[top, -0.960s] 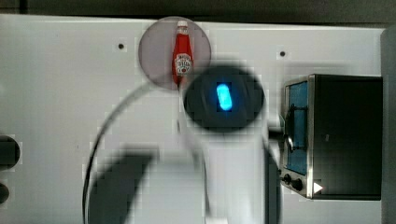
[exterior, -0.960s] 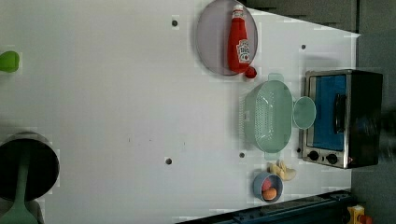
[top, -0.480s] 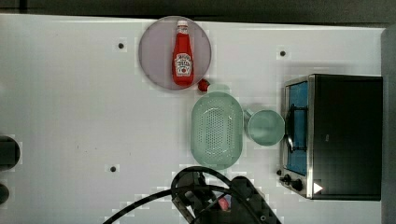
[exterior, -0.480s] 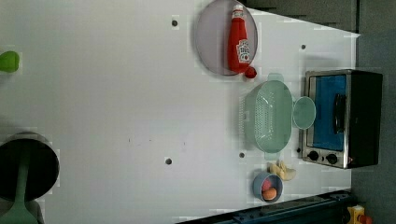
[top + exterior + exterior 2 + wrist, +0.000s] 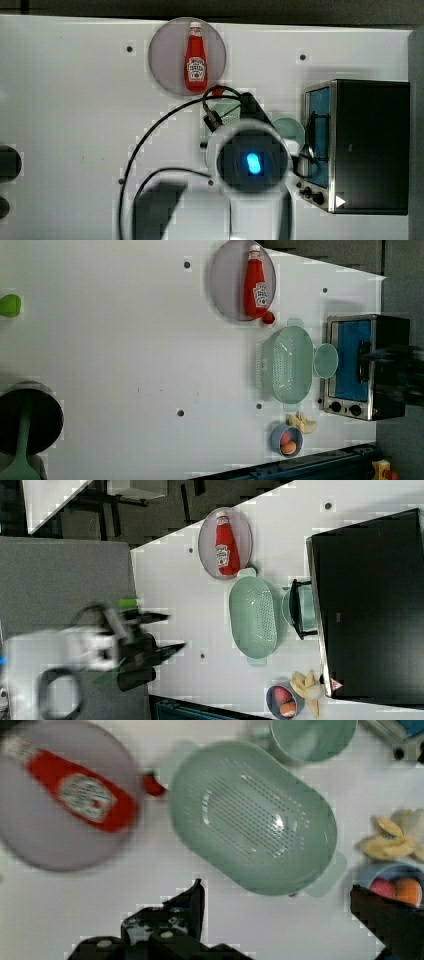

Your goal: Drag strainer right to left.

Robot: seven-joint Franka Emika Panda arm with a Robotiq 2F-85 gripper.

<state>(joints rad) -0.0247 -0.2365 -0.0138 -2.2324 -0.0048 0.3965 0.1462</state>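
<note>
Ketchup bottle [image 5: 256,282] lies on grey plate [image 5: 225,285]; strainer [image 5: 288,364] sits bare; pincer [image 5: 280,915] spread wide.

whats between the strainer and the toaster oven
The small mint-green mug sits between the strainer and the toaster oven, clearest in the left view.

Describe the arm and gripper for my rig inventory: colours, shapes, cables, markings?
The arm is white with rounded links; the top view shows a round joint cap with a glowing blue light. A black cable loops from it across the white table. The gripper is black, with two dark tapered fingers.
</note>
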